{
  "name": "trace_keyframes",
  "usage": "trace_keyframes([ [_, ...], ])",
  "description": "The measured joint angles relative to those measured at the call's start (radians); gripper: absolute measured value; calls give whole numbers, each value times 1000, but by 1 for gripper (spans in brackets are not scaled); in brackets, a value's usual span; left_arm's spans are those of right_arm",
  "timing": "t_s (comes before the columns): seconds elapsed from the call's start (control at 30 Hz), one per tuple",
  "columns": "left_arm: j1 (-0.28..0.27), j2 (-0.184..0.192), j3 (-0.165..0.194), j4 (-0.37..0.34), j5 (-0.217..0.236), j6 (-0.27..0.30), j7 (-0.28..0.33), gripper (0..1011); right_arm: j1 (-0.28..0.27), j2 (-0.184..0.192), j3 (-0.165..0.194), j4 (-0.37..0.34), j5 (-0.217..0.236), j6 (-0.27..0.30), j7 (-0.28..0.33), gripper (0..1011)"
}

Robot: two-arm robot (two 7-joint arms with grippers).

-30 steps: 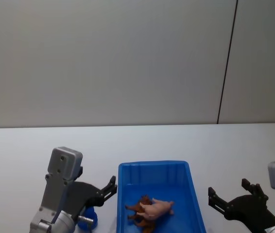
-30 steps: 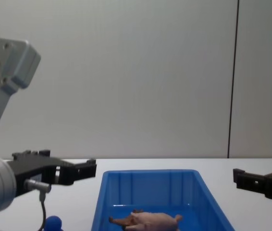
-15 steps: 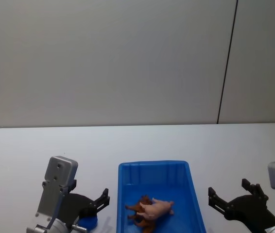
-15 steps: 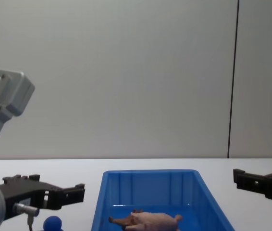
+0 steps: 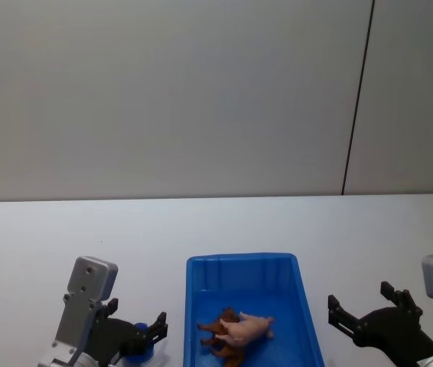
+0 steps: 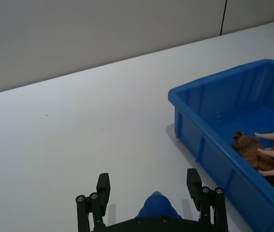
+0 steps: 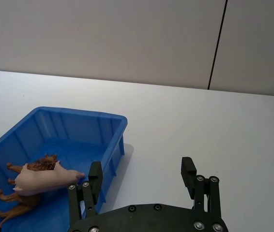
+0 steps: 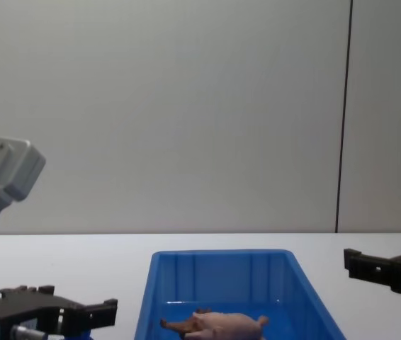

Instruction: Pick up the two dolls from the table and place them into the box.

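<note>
Head view, left gripper [image 5: 138,337]: low at the near left, just left of the box [image 5: 241,263]; its jaws stand wide on either side of the blue doll [image 5: 141,349], not closed on it. From the look of it, it is set there to grab that doll.
Head view, right gripper [image 5: 369,311]: held off to the right of the box, jaws spread wide with nothing between them; parked, I'd say, to leave the box free.
Head view, box: sits on the white counter [image 5: 216,225] near the middle; inside lie the pink doll [image 5: 249,329] and the brown doll [image 5: 221,327], the pink one across the brown one, touching.

Left wrist view, blue doll [image 6: 157,210]: on the counter outside the box, between the two open jaws, with a gap on each side.
Left wrist view, box [image 6: 202,92]: close beside the gripper; the brown doll [image 6: 248,145] lies against its near wall.

Right wrist view, jaws: wide apart, holding nothing, over bare counter.
Right wrist view, box [image 7: 81,113]: the pink doll [image 7: 42,178] lies on top of the brown doll [image 7: 25,198] at the bottom.

Chest view, box [image 8: 218,255]: seen from the side, the pink doll [image 8: 227,325] resting low inside.
Chest view, grippers: left gripper [image 8: 55,312] down at counter level; right gripper [image 8: 388,268] hangs level with the box rim, to the right.
</note>
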Motion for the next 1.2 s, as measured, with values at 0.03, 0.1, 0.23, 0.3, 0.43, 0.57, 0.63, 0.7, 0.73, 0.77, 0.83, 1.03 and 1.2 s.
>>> trace_keyframes([
  [0.03,0,0,0,2,-2,0,-4,1001,0,0,0,0,0,0,0,1001],
  [0.1,-1,0,-2,13,-6,0,-14,972,0,0,0,0,0,0,0,1001],
  [0.23,0,-1,-5,28,-15,2,-29,890,0,0,0,0,0,0,0,1001],
  [0.3,1,0,-5,33,-18,3,-33,824,0,0,0,0,0,0,0,1001],
  [0.43,5,1,-7,41,-25,4,-41,711,0,0,0,0,0,0,0,1001],
  [0.57,8,2,-9,46,-28,4,-48,592,0,0,0,0,0,0,0,1001],
  [0.63,10,2,-9,49,-30,3,-52,532,0,0,0,0,0,0,0,1001],
  [0.7,10,2,-10,50,-31,2,-55,472,0,0,0,0,0,0,0,1001],
  [0.73,11,2,-10,52,-31,0,-58,429,0,0,0,0,0,0,0,1001],
  [0.77,12,2,-10,53,-31,-1,-59,365,0,0,0,0,0,0,0,1001],
  [0.83,12,2,-11,54,-31,-5,-63,355,0,0,0,0,0,0,0,1001],
  [1.03,14,2,-12,54,-24,-17,-75,288,0,0,0,0,0,0,0,1001],
  [1.2,13,2,-13,42,-15,-25,-85,257,0,0,0,0,0,0,0,1001],
])
